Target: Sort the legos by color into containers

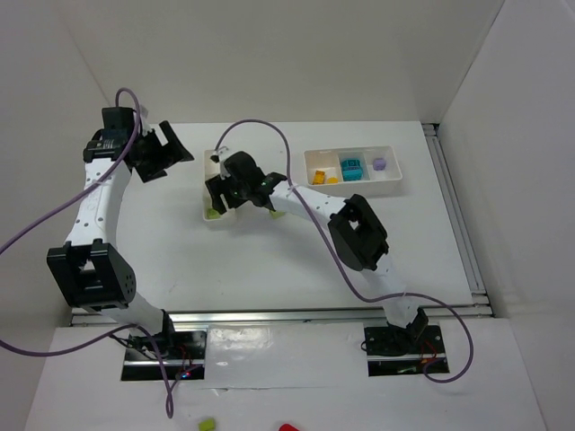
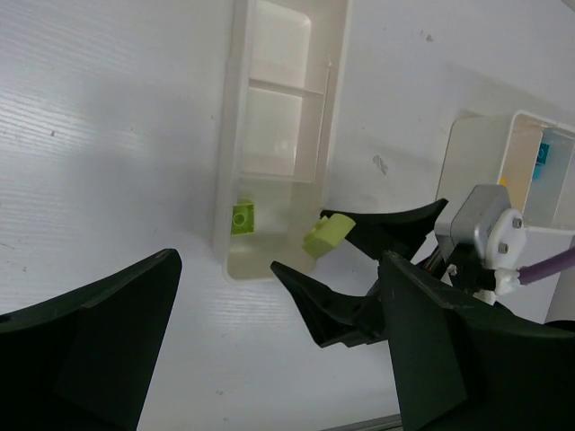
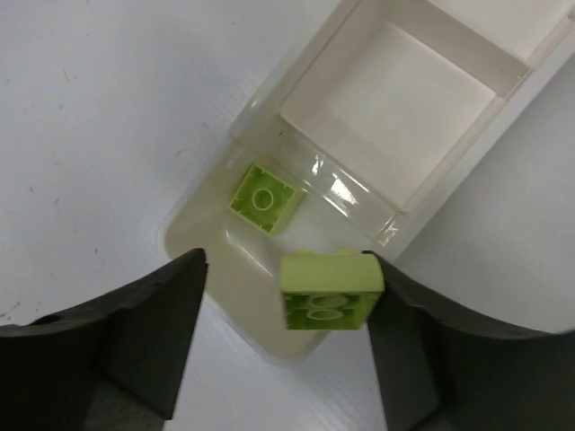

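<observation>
My right gripper (image 3: 287, 265) hangs open over the near end of the narrow white tray (image 3: 193, 229). A lime green brick (image 3: 331, 292) rests against its right finger (image 3: 422, 332), with a clear gap to the left finger. A second lime brick (image 3: 263, 197) lies in that end compartment. The top view shows the right gripper (image 1: 220, 199) above the narrow tray (image 1: 214, 163). The wide tray (image 1: 391, 180) holds a yellow-orange brick (image 1: 318, 176), a teal brick (image 1: 352, 167) and a purple brick (image 1: 379, 164). My left gripper (image 1: 169, 153) is open and empty, left of the narrow tray.
In the left wrist view my left gripper (image 2: 280, 269) frames the narrow tray (image 2: 229, 135), the lime brick in it (image 2: 241, 218) and the right gripper (image 2: 301, 242) with its brick (image 2: 323, 236). White walls enclose the table. A metal rail (image 1: 454, 215) runs along the right edge.
</observation>
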`<state>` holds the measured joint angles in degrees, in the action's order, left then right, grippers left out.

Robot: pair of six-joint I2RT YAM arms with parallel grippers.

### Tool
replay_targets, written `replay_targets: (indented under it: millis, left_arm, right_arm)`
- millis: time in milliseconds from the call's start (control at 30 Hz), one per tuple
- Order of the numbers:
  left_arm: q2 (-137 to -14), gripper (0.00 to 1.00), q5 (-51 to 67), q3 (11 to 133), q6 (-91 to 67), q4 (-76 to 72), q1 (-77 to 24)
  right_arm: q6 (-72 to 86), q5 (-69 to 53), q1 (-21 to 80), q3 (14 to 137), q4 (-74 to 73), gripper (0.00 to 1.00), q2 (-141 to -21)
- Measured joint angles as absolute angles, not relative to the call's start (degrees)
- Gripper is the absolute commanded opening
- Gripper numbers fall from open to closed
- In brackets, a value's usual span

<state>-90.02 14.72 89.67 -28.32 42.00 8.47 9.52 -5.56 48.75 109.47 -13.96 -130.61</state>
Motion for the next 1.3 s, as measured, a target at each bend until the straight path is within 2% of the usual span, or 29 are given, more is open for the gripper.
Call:
replay_targets:
  millis: [100,233,367,533,900,1067,1300]
  left_arm:
    - [-90.0,1.00,15.2,89.7,-28.3,42.0,8.5]
    - [-90.0,1.00,16.1,89.7,-28.3,42.1,8.5]
    - [-90.3,1.00,16.9,89.7,-28.3,42.0,8.3]
    - [-91.9,1.00,17.7,89.7,-28.3,42.0,7.4]
    - [-93.6,1.00,18.6,89.7,-27.1,42.0,5.6]
    - [-94.0,1.00,18.8,89.7,-27.0,42.0,4.7]
    - [-95.2,1.00,19.3,89.7,-26.9,42.0,3.0]
  right_arm:
    - [9.3,-3.3,48.8,109.9,-14.5,0.88,-131.0]
    - [9.6,1.2,48.8,105.1,-13.0,0.88,-127.2]
    - [10.0,3.2,47.7,97.6,-12.6,0.80,-120.0]
    - [11.0,5.3,45.4,95.7,-12.1,0.65,-115.7]
    - [17.6,12.9,40.0,92.3,-21.1,0.68,-115.7]
    - [18.2,8.6,37.9,90.3,-22.6,0.77,-115.8]
    - [18.2,1.5,37.2,90.0,-22.5,0.75,-119.6]
